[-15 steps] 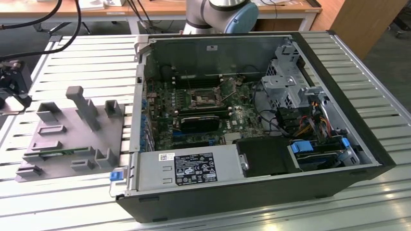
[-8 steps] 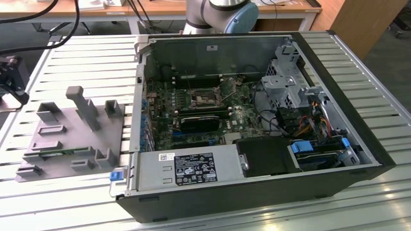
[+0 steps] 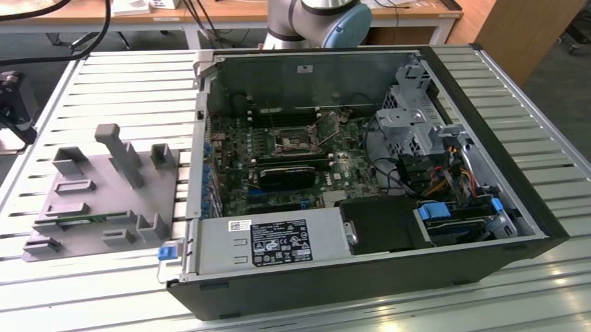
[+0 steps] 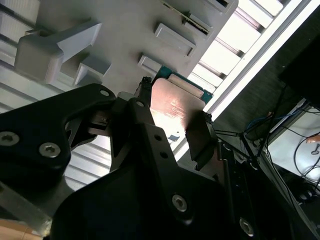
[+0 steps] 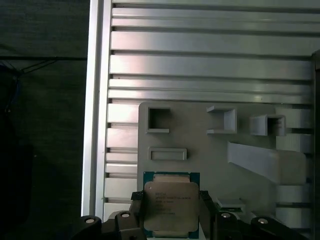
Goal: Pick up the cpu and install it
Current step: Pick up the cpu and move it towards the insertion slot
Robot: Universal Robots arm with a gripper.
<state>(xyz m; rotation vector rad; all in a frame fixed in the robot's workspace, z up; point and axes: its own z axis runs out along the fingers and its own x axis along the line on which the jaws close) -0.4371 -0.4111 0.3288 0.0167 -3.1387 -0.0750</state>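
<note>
Claw [image 5: 171,201] fingers sit wide, pressed against opposite edges of the cpu [image 5: 171,210], which we judge to be lifted clear of the grey fixture [image 5: 210,150] on the slatted tabletop [image 5: 200,65]. The pickup looks done to us, and the installing is left. In the exterior view the fixture lies at nine o'clock of the open computer case [image 3: 305,79], with a slim green board [image 3: 88,216] in one slot. Inside the case, the socket [image 3: 293,140] near the centre looks open and empty.
</note>
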